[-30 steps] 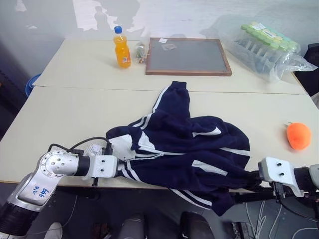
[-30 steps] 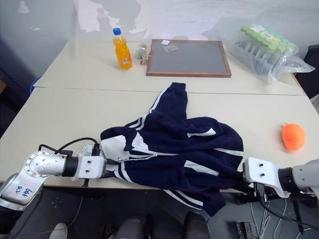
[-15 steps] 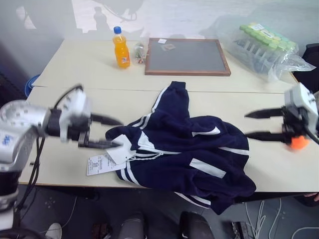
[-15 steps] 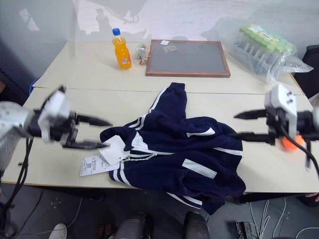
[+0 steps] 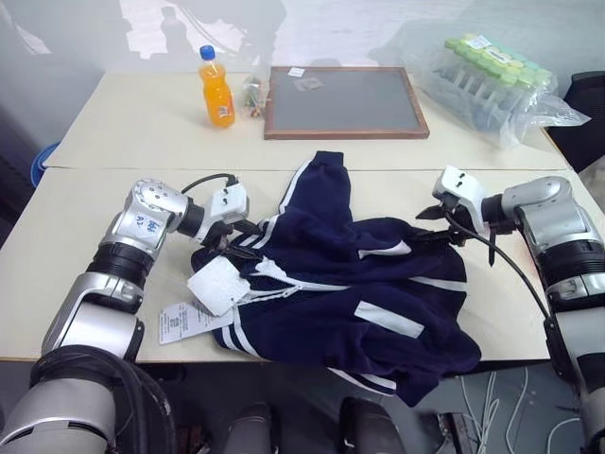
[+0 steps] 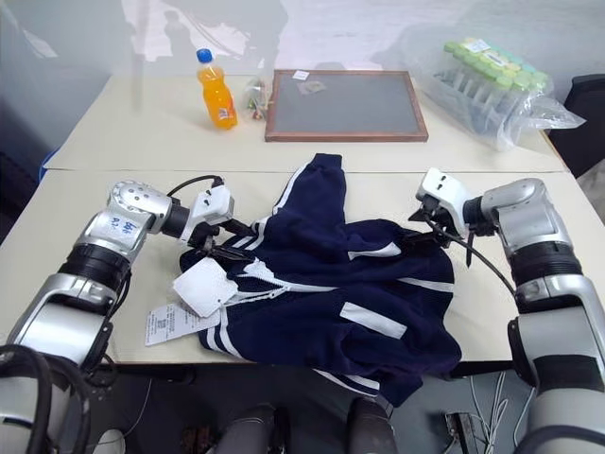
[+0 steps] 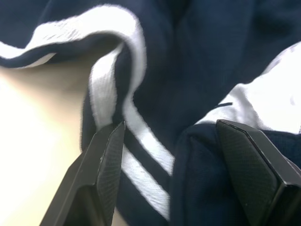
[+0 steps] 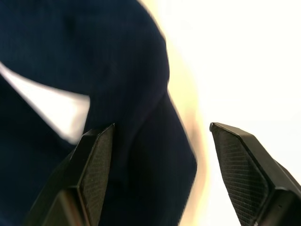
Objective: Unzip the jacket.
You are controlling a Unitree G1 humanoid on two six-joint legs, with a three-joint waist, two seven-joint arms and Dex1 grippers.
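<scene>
Navy fabric, head views: the jacket lay crumpled at the near middle of the bench, one sleeve stretched toward the far side and the other hanging over the near edge.
Zipper, head views: the white zipper line ran shut from the collar side toward the jacket's middle, so the task looked not yet begun.
Tags, head views: white paper tags sat at the jacket's collar side, one lying flat on the bench just beside it.
Left end effector, head views: the left end effector sat at the jacket's collar side with its fingers spread, probably placed to pin or pinch the cloth near the zipper's top.
Right end effector, head views: the right end effector sat at the jacket's opposite edge, also spread, likely to hold the body steady.
Bystanders, head views: an orange bottle, a framed board and a bag of tubes stood well beyond the jacket, out of the way.
Left wrist view: wide fingers straddled a striped fold, gripping nothing.
Right wrist view: wide fingers bracketed the jacket's edge over bare bench, gripping nothing.
</scene>
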